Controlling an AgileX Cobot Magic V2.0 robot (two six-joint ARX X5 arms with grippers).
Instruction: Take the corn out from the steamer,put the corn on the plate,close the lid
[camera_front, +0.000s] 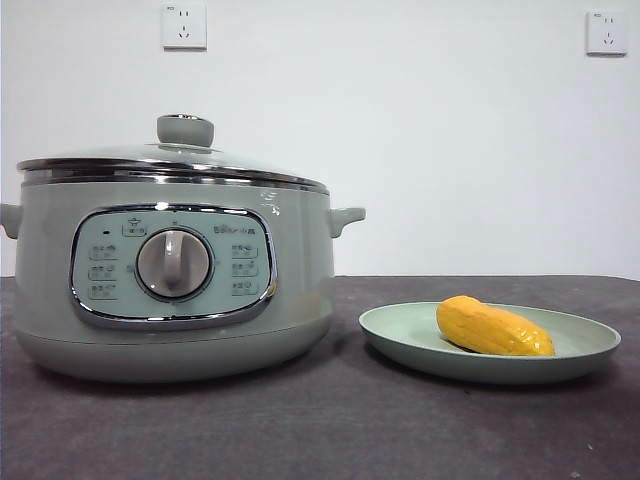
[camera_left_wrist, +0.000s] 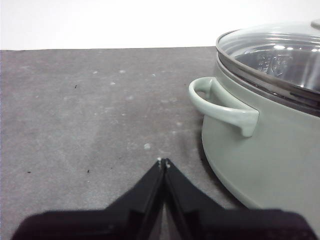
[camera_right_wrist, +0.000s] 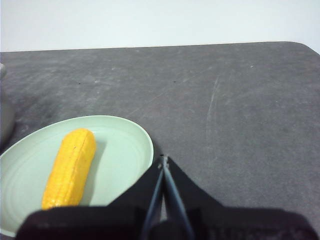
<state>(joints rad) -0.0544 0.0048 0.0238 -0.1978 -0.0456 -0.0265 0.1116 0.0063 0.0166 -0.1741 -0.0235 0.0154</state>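
corn (camera_front: 493, 327) lies on the plate (camera_front: 400, 335), which sits just beside the steamer (camera_front: 300, 280). lid (camera_front: 170, 155) is seated on the steamer's rim, so every step looks done. left gripper (camera_left_wrist: 163, 161) rests low near the steamer's side handle (camera_left_wrist: 222, 107), jaws pressed together, holding nothing. right gripper (camera_right_wrist: 163, 158) hangs at the plate's edge, likewise closed and empty.

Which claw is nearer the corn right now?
Right. The right claw, shut, sits by the rim of the plate that holds the corn. The left claw, shut, is beside the steamer, near its side handle.
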